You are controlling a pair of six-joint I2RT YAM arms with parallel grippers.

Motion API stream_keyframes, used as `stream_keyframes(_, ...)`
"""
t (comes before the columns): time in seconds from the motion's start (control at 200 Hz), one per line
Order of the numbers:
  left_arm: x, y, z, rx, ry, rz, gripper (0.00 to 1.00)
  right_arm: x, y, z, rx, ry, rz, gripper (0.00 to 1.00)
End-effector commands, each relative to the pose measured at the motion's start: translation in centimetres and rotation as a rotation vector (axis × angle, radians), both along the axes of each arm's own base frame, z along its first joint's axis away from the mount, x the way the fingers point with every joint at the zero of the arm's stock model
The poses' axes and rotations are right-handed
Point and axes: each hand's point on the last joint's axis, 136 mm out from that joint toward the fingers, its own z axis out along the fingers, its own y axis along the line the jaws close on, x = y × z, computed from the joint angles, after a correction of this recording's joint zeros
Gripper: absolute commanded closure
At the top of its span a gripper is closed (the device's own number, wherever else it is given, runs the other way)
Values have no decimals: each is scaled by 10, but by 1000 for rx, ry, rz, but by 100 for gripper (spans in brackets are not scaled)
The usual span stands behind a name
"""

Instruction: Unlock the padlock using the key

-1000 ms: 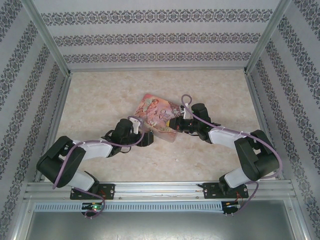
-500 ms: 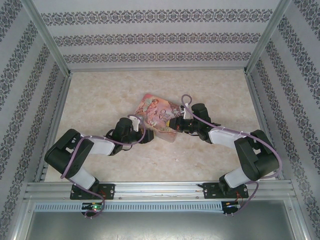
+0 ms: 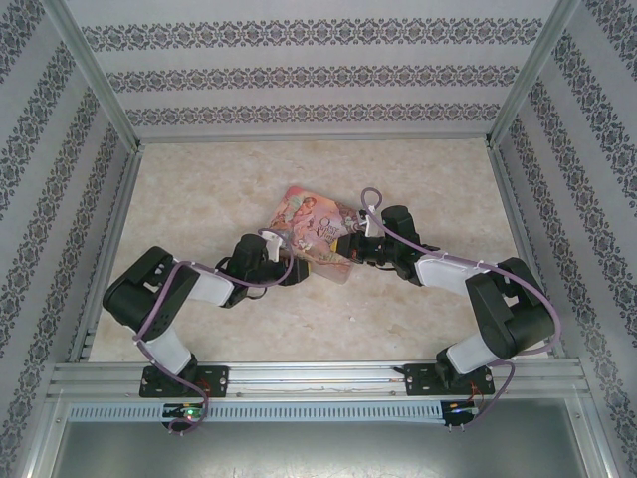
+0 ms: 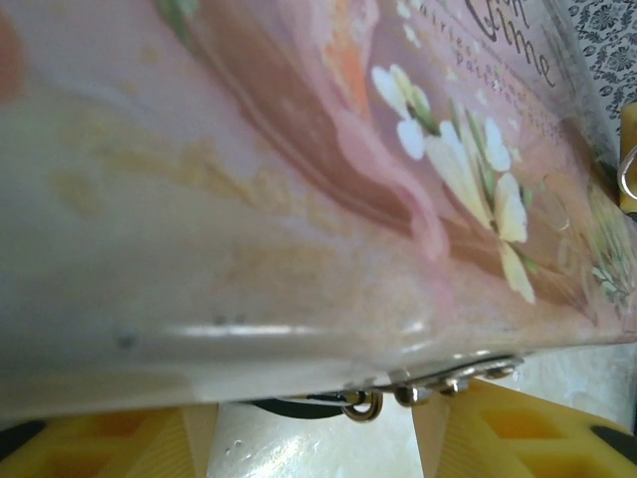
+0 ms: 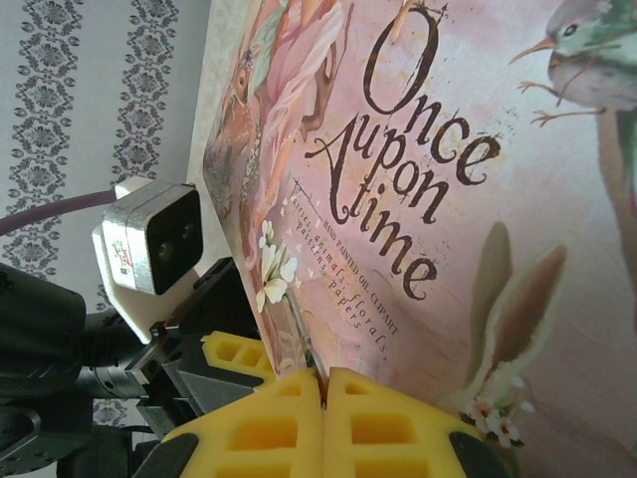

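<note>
Right claw (image 5: 323, 383) pinched shut, perhaps on key (image 5: 302, 344); left claw (image 4: 318, 438) spread against tin (image 4: 299, 199).

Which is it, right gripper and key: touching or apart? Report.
Touching. Right wrist view: the key, a thin dark sliver, is pinched between the right gripper's shut fingers.

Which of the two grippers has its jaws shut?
The right gripper: its yellow jaws meet, with the thin grey key poking out toward the tin. The left gripper has its jaws wide apart at the tin's edge.
</note>
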Motion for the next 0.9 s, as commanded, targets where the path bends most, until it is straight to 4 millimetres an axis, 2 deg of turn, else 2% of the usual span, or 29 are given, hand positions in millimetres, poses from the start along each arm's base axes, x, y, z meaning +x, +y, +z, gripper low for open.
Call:
stream_keyframes(0.0, 9, -9, 16, -75, -36, -10, 48, -11, -14, -44, -95, 119, -32, 100)
stream_keyframes(0.34, 11, -12, 15, -92, -30, 21, 51, -12, -14, -44, -93, 123, -33, 100)
stream_keyframes(0.675, 16, -11, 15, -88, -34, 48, 60, -11, -14, -43, -90, 120, -34, 100)
stream_keyframes(0.894, 19, -14, 17, -92, -38, 49, 61, -11, -14, -42, -89, 121, -34, 100)
